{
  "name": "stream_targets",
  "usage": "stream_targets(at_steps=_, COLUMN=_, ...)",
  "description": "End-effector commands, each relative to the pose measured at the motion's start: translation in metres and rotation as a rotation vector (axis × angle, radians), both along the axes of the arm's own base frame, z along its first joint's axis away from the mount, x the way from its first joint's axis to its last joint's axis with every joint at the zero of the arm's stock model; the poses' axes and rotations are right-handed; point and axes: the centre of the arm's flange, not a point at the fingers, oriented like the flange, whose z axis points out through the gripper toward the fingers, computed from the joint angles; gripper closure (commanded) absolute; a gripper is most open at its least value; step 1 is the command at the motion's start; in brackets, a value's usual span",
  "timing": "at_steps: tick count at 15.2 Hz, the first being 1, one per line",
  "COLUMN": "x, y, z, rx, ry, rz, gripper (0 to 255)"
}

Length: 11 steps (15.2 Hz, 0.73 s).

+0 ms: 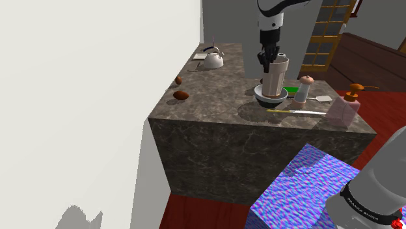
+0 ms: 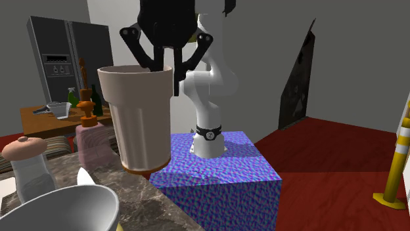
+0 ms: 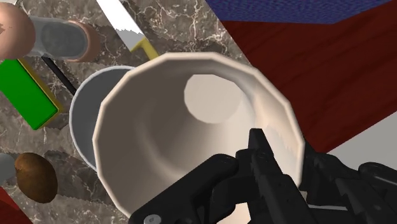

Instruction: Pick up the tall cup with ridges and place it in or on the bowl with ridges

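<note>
Black two-finger hand (image 1: 265, 62) clamped on the rim of the tall beige ridged cup (image 1: 276, 78), one finger inside, cup upright in the air beside the pale grey bowl (image 1: 260, 97) on the dark marble table (image 1: 215, 97), contact between them unclear.

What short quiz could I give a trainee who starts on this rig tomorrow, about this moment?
1. True or false: the gripper is shut on the rim of the tall ridged cup.
2. The cup is: A lying on its side; B upright at the bowl; C upside down.
3. Fill in: the handle of the knife is ____.
Key: 1 true; 2 B; 3 yellow.
</note>
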Motion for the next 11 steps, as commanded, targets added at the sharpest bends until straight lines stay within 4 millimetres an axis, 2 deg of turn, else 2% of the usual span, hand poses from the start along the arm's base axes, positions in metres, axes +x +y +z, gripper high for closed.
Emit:
stream_targets(at_steps=1, x=0.0, y=0.001, z=0.008, rx=0.0, ry=0.0, rz=0.0, gripper=255)
stream_targets(at_steps=11, x=0.045, y=-0.113, z=0.057, rx=0.0, ry=0.0, rz=0.0, gripper=255)
